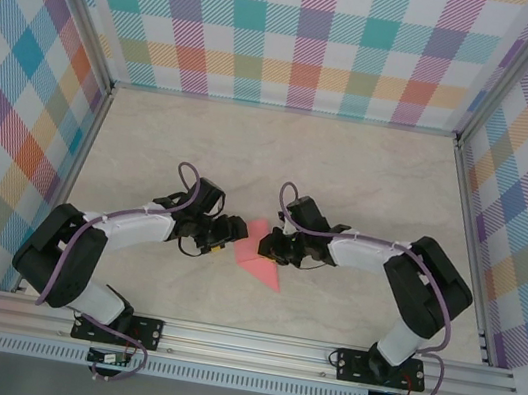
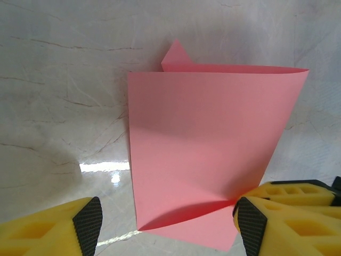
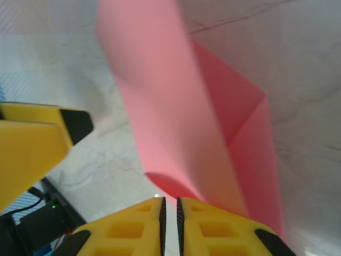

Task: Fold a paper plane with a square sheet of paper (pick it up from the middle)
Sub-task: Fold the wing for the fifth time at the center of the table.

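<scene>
Right hand (image 3: 169, 207) seemingly pinches the paper plane (image 3: 176, 117).

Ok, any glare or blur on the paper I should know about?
Left wrist: paper sharp, one bright glare streak on the table beside it. Right wrist: the raised paper flap close to the lens is blurred. Top external: evenly lit, sharp.

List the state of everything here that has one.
Salmon-pink paper sheet: part-folded, one flap raised, not yet a dart.
Left claw: open, fingers either side of the paper.
Right claw: shut, apparently pinching the paper's edge.
</scene>
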Tool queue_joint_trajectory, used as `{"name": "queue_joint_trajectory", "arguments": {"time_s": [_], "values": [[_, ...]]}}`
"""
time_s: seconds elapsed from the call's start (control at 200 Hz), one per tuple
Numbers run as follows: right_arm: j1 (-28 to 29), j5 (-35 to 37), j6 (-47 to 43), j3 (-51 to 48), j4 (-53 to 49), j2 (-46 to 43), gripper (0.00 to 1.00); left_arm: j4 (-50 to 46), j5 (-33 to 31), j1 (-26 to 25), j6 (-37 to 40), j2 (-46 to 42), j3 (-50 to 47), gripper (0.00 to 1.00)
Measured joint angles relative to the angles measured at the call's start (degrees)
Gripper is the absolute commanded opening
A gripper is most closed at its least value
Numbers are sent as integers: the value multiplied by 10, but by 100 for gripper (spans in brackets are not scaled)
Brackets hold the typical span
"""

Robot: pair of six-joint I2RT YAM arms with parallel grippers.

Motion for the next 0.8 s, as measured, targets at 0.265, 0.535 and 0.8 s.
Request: {"name": "queue_joint_trajectory", "arguments": {"time_s": [0.265, 0.535, 0.8], "values": [[-30, -11, 9, -37, 44, 26, 16, -1, 2, 0, 1, 18, 9, 71], [-59, -72, 43, -70, 125, 35, 16, 0, 11, 0, -1, 27, 15, 72], [-72, -104, 89, -94, 188, 41, 16, 3, 26, 0, -33, 30, 15, 71]]}}
